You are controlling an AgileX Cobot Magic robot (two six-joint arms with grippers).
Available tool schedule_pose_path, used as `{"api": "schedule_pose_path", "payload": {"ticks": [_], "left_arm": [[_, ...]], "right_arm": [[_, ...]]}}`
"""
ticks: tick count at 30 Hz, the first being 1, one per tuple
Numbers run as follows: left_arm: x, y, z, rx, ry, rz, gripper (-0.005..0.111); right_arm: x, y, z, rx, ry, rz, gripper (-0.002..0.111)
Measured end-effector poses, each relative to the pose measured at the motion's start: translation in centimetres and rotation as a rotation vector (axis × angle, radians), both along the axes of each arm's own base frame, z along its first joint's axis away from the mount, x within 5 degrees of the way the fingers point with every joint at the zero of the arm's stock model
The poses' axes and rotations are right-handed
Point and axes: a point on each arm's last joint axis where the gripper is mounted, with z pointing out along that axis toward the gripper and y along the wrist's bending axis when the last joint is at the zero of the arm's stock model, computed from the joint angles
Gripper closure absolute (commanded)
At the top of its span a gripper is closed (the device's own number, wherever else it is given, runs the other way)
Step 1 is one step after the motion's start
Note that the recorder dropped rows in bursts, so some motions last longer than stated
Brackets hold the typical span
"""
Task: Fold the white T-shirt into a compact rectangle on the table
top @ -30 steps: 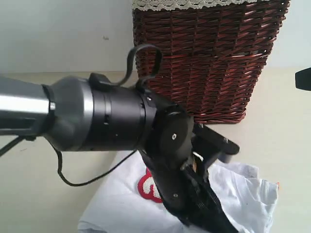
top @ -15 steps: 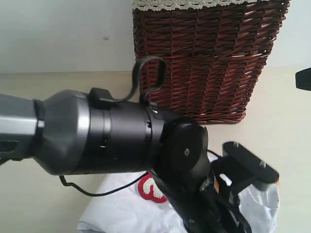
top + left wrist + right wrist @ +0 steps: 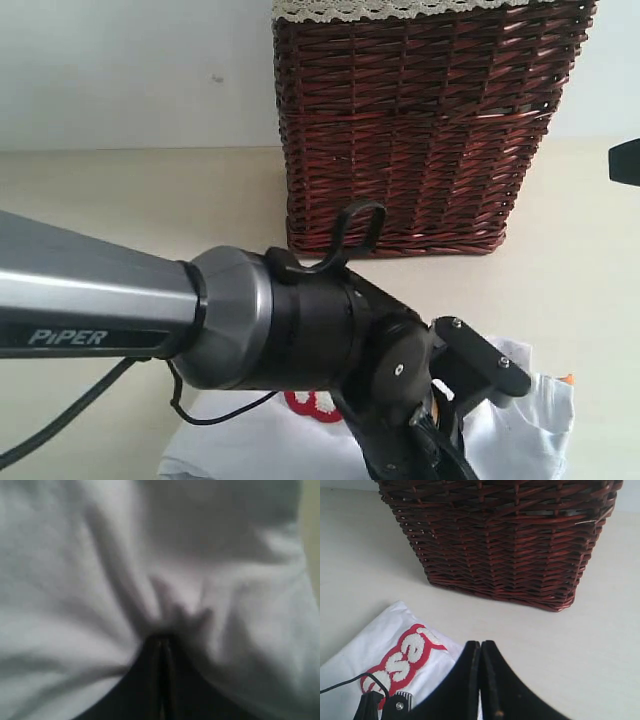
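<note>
Grey left arm (image 3: 90, 300) labelled "PiPER"; left gripper (image 3: 161, 642) pinched closed on soft white T-shirt (image 3: 70, 570); its red-outlined fuzzy lettering (image 3: 402, 660) only partly legible; right gripper (image 3: 481, 647) closed, empty.

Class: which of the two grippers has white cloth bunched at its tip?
The left gripper: the white T-shirt puckers at its shut tip. The right gripper, also shut, pinches nothing.

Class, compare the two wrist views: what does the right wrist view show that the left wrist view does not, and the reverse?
Only the right wrist view: the basket, the red-edged lettering on the shirt, and the right pincer, shut on nothing. Only the left wrist view: the left pincer, shut on puckered cloth. Both: the white shirt and one closed pincer.
</note>
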Motion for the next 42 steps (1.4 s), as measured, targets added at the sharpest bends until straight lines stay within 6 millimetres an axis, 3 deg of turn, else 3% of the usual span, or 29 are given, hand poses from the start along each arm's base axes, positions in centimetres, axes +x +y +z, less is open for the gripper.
{"api": "schedule_pose_path", "payload": {"ticks": [8, 15, 17, 23, 29, 34, 38, 42], "left_arm": [[-0.4, -0.1, 0.8, -0.005, 0.002, -0.021, 0.107], [-1.0, -0.7, 5.4, -0.148, -0.031, -0.007, 0.107], [-1.5, -0.7, 5.2, -0.128, -0.013, -0.020, 0.107], [-4.4, -1.1, 0.0, 0.027, 0.065, -0.093, 0.107], [-6.2, -1.8, 0.2, 0.009, 0.046, -0.163, 0.107], [-6.5, -1.8, 1.8, -0.024, 0.018, -0.190, 0.107], [-5.7, -2.0, 4.3, -0.128, -0.042, -0.167, 0.107], [-5.4, -2.5, 5.4, -0.215, -0.091, -0.146, 0.107]], "right_arm": [[0.1, -0.1, 0.1, 0.000, -0.018, -0.012, 0.108], [0.2, -0.1, 0.1, 0.000, -0.020, -0.013, 0.108], [0.2, -0.1, 0.1, 0.000, -0.020, -0.013, 0.108], [0.2, -0.1, 0.1, 0.000, -0.020, -0.013, 0.108], [0.1, -0.1, 0.1, 0.000, -0.018, -0.012, 0.108], [0.1, -0.1, 0.1, 0.000, -0.018, -0.012, 0.108], [0.1, -0.1, 0.1, 0.000, -0.018, -0.012, 0.108], [0.1, -0.1, 0.1, 0.000, -0.018, -0.012, 0.108]]}}
